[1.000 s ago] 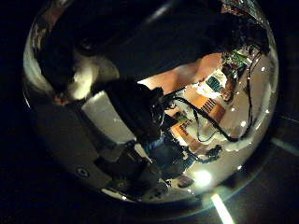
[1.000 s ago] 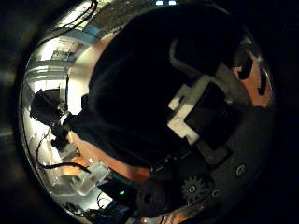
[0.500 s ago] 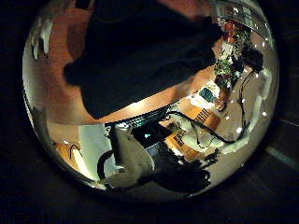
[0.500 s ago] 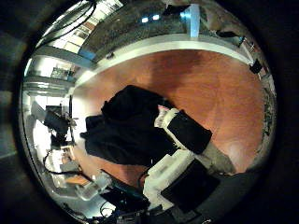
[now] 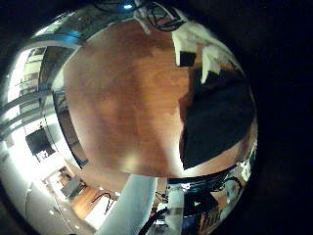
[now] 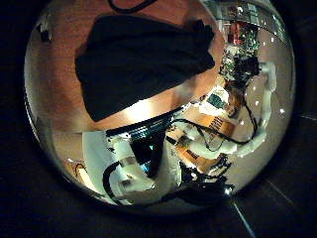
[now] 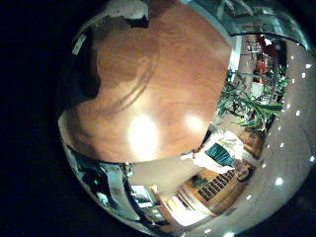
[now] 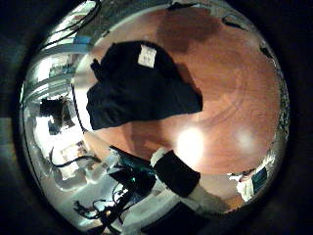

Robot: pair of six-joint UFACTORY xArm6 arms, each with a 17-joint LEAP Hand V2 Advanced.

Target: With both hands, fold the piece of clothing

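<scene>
Garment (image 6: 144, 59) lay bunched on the wooden table (image 7: 158, 89), a dark heap of cloth with a pale tag (image 8: 148, 55) showing on its upper layer (the right thumb side palm view caught that tag). Its long axis ran roughly along the table's edge, one end lumpier and the other drawn to a corner, though I couldn't tell which end was collar or hem. Both palm cameras looked down on it from well above, so neither hand touched it. Part of a hand (image 8: 176, 171) showed in the right thumb side view, clear of the cloth. White fingers (image 5: 210, 59) showed near the cloth in the left little finger view, empty; how far open, can't say.
</scene>
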